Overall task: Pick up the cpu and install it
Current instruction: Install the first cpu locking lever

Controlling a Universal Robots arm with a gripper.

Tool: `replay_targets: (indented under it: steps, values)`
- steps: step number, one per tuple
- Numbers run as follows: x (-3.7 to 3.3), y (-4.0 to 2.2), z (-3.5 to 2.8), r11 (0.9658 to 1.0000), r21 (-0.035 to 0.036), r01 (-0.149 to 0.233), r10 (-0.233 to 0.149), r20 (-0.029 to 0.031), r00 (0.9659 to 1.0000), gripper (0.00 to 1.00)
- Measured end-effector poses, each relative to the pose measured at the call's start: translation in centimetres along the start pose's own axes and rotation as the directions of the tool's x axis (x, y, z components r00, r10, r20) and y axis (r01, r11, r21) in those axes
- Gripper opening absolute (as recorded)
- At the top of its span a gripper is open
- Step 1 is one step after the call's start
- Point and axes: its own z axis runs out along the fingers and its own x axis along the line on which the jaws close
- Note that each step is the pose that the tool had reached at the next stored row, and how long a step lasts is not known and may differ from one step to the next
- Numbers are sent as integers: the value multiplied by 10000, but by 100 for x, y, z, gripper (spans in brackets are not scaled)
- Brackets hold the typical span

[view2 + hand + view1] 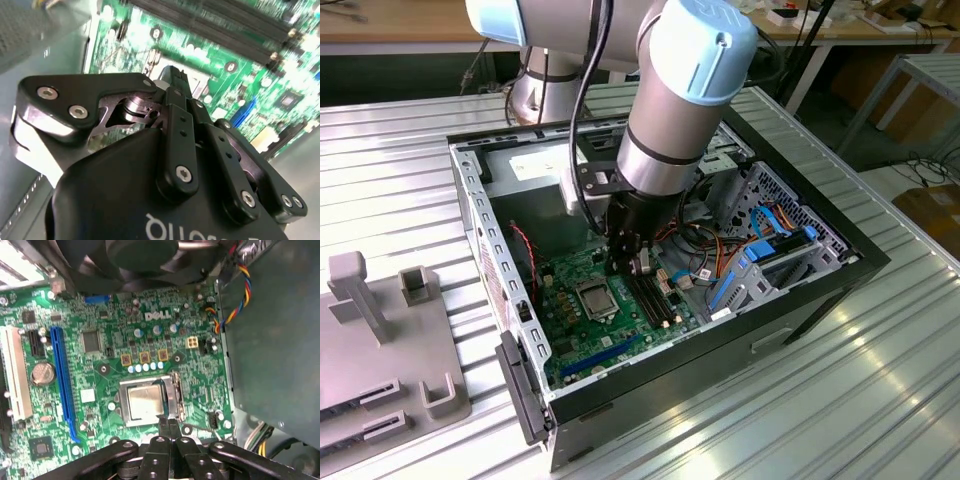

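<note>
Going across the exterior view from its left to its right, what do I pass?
Grey fixture block → hinged side panel of the case → cpu seated in its socket on the green motherboard → gripper by the memory slots → blue drive bracket → bare metal table.

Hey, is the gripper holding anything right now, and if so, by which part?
Nothing is held. The gripper has its fingers shut together with nothing between them, their tips just at the edge of the socket where the cpu already sits on the motherboard.
</note>
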Motion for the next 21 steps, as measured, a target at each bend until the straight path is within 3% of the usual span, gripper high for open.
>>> replay_targets:
  steps: [2, 4, 14, 17, 21]
  values:
    - [-19, -95, 7, 10000, -5, 3, -3, 39, 10000, 11]
    - [-50, -126, 8, 10000, -10, 5, -5, 74, 10000, 11]
    - [-315, -120, -10, 10000, -10, 5, -5, 79, 10000, 11]
    - [-340, -116, -33, 10000, -12, 6, -6, 85, 10000, 11]
    - [-370, -115, -45, 10000, -20, 9, -9, 152, 9999, 11]
